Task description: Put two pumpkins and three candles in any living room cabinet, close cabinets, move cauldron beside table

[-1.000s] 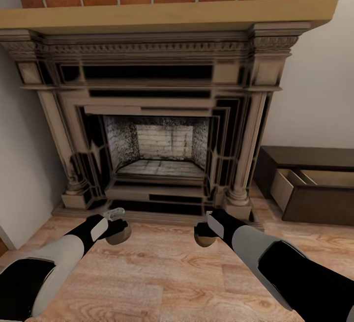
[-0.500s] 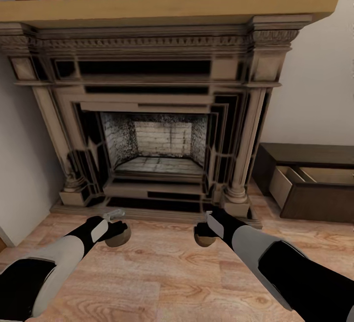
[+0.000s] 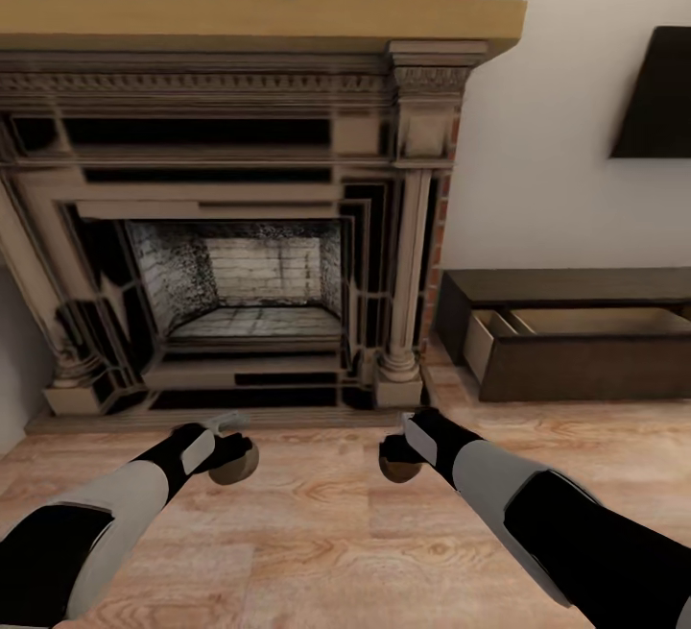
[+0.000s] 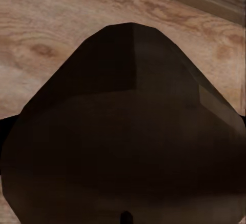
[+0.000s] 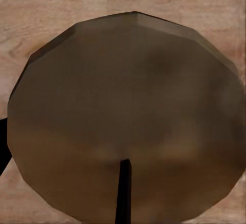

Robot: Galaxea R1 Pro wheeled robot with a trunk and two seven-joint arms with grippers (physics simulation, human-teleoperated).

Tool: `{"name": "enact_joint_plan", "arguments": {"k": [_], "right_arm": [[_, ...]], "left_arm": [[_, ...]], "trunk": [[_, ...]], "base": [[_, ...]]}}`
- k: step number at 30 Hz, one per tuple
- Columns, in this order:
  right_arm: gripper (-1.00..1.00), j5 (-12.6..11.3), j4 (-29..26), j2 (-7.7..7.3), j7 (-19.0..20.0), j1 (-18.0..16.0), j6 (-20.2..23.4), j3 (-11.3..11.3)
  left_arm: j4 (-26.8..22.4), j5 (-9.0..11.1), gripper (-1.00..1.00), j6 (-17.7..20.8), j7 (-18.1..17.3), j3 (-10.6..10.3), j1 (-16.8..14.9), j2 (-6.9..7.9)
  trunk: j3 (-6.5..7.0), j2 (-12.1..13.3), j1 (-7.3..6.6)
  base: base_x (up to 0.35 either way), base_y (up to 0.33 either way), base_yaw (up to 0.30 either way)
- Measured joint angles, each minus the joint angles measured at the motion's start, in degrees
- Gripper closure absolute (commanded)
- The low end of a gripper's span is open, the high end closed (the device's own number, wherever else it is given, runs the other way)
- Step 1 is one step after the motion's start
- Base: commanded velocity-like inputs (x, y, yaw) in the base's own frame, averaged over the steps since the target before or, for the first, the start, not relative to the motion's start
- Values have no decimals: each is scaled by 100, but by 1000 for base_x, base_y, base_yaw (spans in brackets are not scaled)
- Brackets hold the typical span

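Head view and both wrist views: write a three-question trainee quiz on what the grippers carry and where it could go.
1. True or false: the drawer of the long dark-brown wooden cabinet stands open.
2. What does each gripper hold? A) orange pumpkins B) squat grey-tan candles C) nothing
3. Fill in: the cabinet stands against the wall beside the carved stone ____.

Key:
1. True; its pale wood inside shows.
2. B: the left gripper holds a squat grey-tan candle, and the right gripper holds another candle.
3. Fireplace.
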Motion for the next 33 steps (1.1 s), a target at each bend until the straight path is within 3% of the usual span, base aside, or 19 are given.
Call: {"name": "enact_joint_plan", "arguments": {"k": [23,28,33], "right_arm": [[100,0,5,-1,0,1,-3,12],[100,-8,6,6,1,135,-8,2],[100,10,-4,10,2,166,-8,11]], "left_arm": [[180,-31,100,-15,-4,-11,1,-2],[539,-41,100,-679,-40,-11,7,2],[582,-27,100,-771,-86,7,9,0]], "trunk": [[-1,0,0],[0,0,-1],[111,6,-16]], "base": [[-218,-194,-276],[-66,-16,-85],[-3,-1,-4]]}}
